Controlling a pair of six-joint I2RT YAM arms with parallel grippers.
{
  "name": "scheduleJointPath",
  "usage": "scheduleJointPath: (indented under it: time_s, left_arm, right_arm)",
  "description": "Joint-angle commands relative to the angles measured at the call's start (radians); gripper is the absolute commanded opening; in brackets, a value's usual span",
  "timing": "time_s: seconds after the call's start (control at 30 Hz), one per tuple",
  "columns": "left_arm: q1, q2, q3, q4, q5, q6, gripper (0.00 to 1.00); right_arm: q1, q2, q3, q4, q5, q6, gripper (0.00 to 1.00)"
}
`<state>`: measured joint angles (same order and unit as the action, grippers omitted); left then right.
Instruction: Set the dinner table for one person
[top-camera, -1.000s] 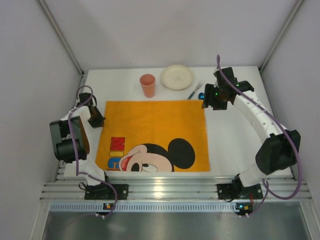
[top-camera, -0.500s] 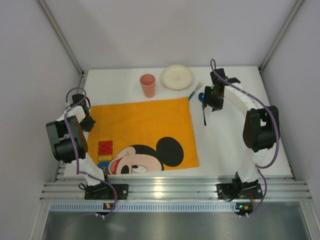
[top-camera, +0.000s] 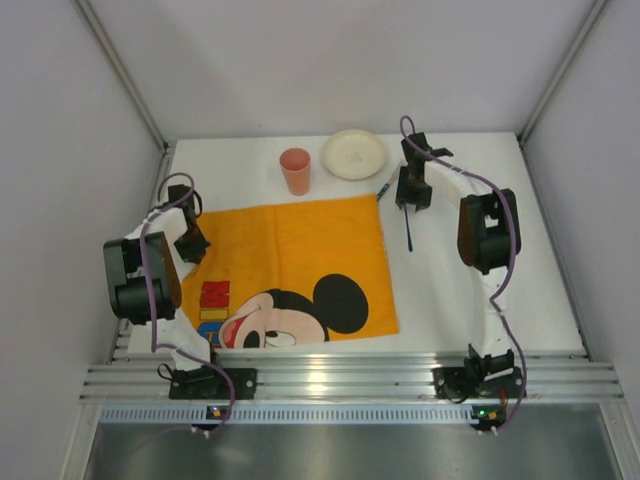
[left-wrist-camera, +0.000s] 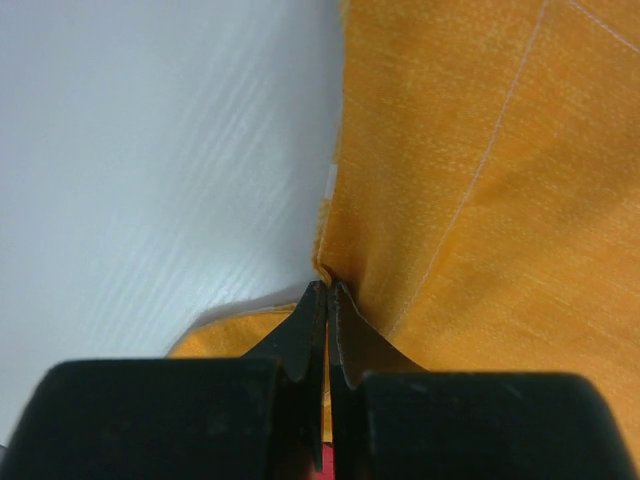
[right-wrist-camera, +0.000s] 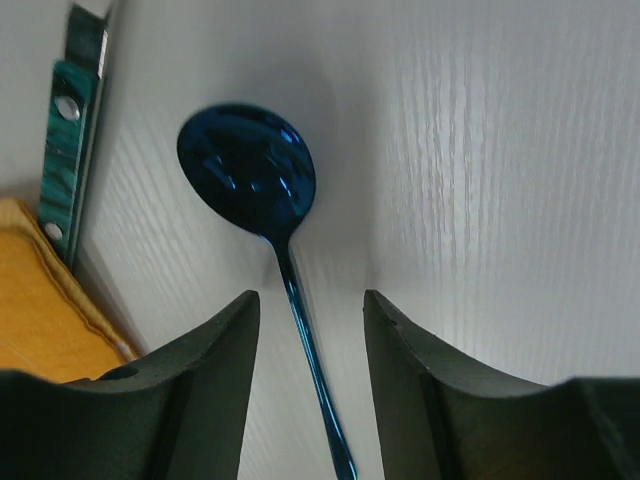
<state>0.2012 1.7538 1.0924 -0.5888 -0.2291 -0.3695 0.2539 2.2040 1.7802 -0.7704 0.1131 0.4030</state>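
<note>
The dinner table (top-camera: 440, 295) is filling the whole floor of the cell, white and matte, and everything else is lying or standing on it. An orange cloth mat (top-camera: 290, 260) with a cartoon mouse print is lying on the left and middle part of it, a little crooked to the table edge.

The left gripper (top-camera: 190, 243) is sitting at the left far corner of the mat. In the left wrist view its fingers are pressing together with almost no gap, and the left gripper (left-wrist-camera: 327, 290) is pinching a small fold of the orange cloth mat (left-wrist-camera: 480, 180) at its edge.

The right gripper (top-camera: 411, 190) is hanging low over the table, beyond the right far corner of the mat. In the right wrist view the right gripper (right-wrist-camera: 310, 300) is standing open, with one finger on each side of the thin handle of a blue spoon (right-wrist-camera: 247, 170); the fingers are not touching it. The blue spoon (top-camera: 408, 232) is lying flat on the white surface, just beside the right edge of the mat. A green-handled cutlery piece (right-wrist-camera: 70, 130) is lying near the spoon bowl, by the mat corner.

Behind the mat a pink cup (top-camera: 295, 170) is standing upright, and a cream plate (top-camera: 353, 153) is lying close to its right.
</note>
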Motion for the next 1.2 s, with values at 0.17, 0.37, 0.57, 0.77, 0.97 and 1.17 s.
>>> scheduleJointPath:
  time_s: [0.17,0.37,0.57,0.77,0.97,1.17]
  left_arm:
    - [-0.013,-0.042,0.055,-0.092,-0.007,-0.020,0.01]
    - [-0.013,-0.059,0.098,-0.128,-0.044,-0.025,0.31]
    - [-0.013,-0.059,0.116,-0.140,-0.036,-0.031,0.43]
    - [-0.013,-0.080,0.113,-0.137,-0.021,-0.042,0.58]
    - [-0.014,-0.100,0.109,-0.134,-0.026,-0.052,0.66]
    - [-0.013,-0.111,0.098,-0.131,-0.009,-0.069,0.66]
  right_arm:
    - [0.054,0.129,0.186,-0.044,0.137,-0.026,0.35]
    - [0.068,0.151,0.131,-0.049,0.168,-0.021,0.08]
    - [0.070,0.143,0.094,-0.050,0.184,-0.024,0.00]
    - [0.070,0.036,0.114,-0.087,0.241,-0.027,0.00]
    - [0.119,-0.142,0.067,-0.127,0.201,0.008,0.00]
    - [0.263,-0.311,-0.021,-0.181,0.128,0.068,0.00]
